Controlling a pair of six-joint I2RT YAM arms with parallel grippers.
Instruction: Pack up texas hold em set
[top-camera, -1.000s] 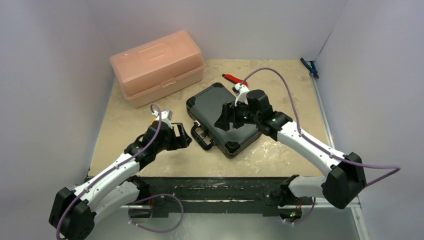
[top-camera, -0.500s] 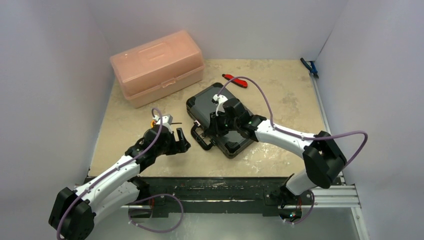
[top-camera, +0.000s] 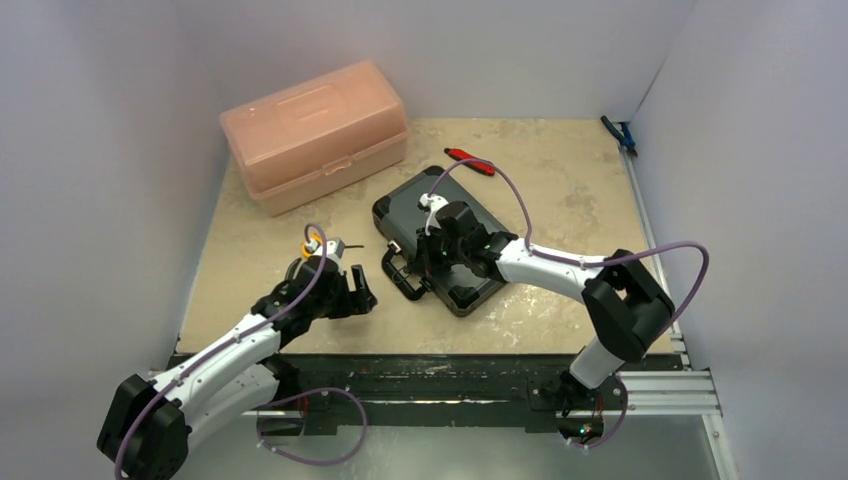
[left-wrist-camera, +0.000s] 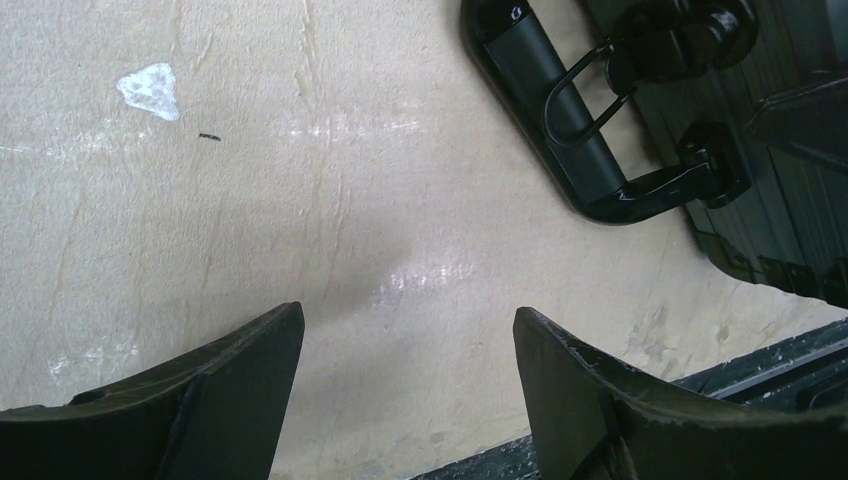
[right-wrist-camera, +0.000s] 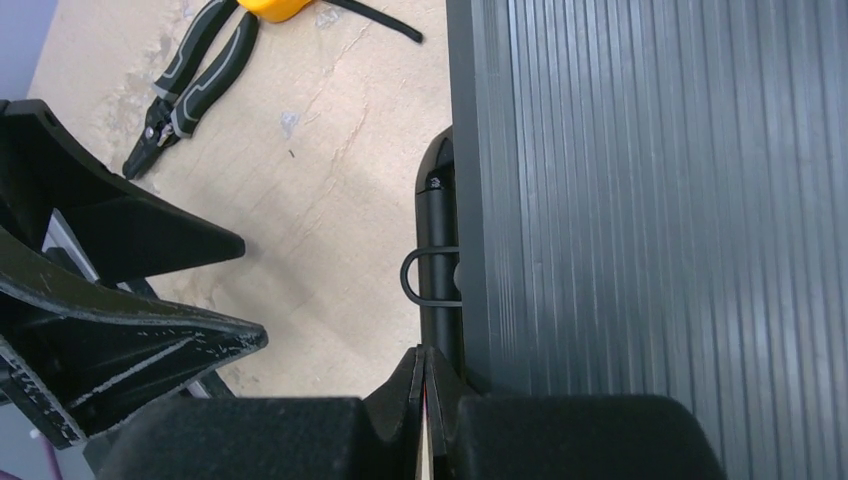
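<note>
The texas hold em set shows only as a closed black ribbed case (top-camera: 408, 208) lying flat on the table, its handle (top-camera: 402, 272) pointing left. My right gripper (top-camera: 426, 262) is shut with nothing between its jaws. It hangs over the case's left edge, just beside the handle (right-wrist-camera: 438, 220), as the right wrist view shows (right-wrist-camera: 424, 352). My left gripper (top-camera: 362, 292) is open and empty, low over bare table just left of the handle (left-wrist-camera: 560, 130). The chips and dice are hidden.
A pink translucent box (top-camera: 315, 130) stands at the back left. A red-handled tool (top-camera: 470, 160) lies behind the case, and a blue tool (top-camera: 620, 133) by the right wall. Black pliers (right-wrist-camera: 190, 90) and a yellow object (right-wrist-camera: 272, 8) lie left of the case.
My right arm swung left across the case lid to its handle side and its jaws went from open to shut. My left gripper drew back slightly toward the near edge.
</note>
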